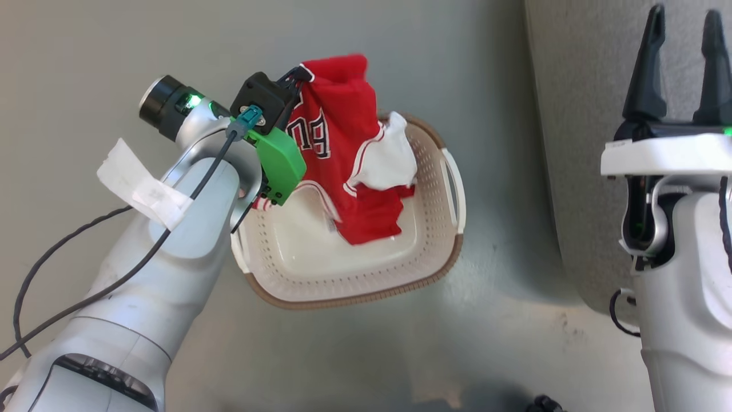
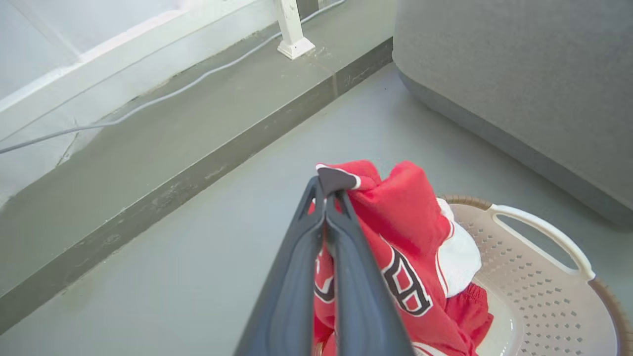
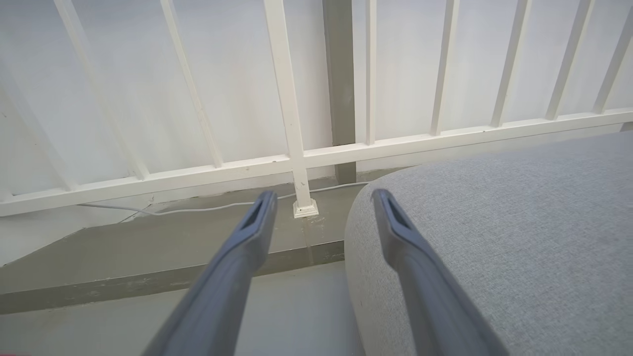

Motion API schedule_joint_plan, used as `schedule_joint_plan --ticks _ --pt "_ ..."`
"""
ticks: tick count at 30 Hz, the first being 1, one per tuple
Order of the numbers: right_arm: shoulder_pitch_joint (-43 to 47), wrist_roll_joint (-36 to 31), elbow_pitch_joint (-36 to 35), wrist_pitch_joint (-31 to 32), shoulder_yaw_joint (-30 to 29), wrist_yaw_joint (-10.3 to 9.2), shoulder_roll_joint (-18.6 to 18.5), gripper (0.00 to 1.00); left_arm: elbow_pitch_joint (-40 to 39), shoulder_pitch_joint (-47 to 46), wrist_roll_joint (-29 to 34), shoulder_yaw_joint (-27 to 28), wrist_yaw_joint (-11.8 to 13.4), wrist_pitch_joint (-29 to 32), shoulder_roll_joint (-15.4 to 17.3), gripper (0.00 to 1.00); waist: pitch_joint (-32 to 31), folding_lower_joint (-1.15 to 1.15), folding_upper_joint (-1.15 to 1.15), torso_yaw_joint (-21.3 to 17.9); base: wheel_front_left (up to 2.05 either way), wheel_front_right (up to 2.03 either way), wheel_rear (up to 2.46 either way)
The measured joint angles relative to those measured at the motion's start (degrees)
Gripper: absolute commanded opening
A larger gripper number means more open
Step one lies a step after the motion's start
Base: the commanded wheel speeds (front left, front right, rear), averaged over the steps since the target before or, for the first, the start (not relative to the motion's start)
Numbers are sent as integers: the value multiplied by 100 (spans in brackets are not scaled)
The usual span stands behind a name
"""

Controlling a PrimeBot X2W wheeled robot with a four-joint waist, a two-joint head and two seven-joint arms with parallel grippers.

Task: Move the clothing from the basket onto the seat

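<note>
My left gripper (image 1: 297, 76) is shut on the clothing (image 1: 337, 131), a red jersey with white trim and black-and-white lettering, pinched at its top edge and hanging down into the basket (image 1: 440, 269). The lower end of the red fabric still lies on the basket's floor. In the left wrist view the shut fingers (image 2: 330, 198) pinch the clothing (image 2: 395, 232) above the cream perforated basket (image 2: 539, 306). The grey seat (image 1: 577, 143) stands to the right of the basket. My right gripper (image 1: 683, 23) stands open over the seat, with nothing in it. The right wrist view shows the gripper (image 3: 321, 198) at the seat's (image 3: 494, 237) edge.
Grey floor (image 1: 143, 46) surrounds the basket. A raised concrete kerb (image 2: 173, 138) with a white cable and a white railing (image 3: 292, 158) runs behind the seat. A black cable trails from my left arm (image 1: 143, 274).
</note>
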Motion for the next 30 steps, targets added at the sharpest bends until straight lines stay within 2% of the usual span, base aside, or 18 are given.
schedule_joint_plan --ticks 14,24,30 --pt "551 -41 447 0 33 202 2 100 -232 112 -316 175 0 -2 -29 0 -1159 0 0 226 0 0 0" --pt "1042 -3 789 0 230 328 9 100 -246 300 -545 154 0 14 -41 0 -2077 0 0 255 0 0 0" --pt "1218 -4 881 0 349 415 12 100 -347 297 -667 129 0 225 -43 0 -2457 -1 0 242 0 0 0"
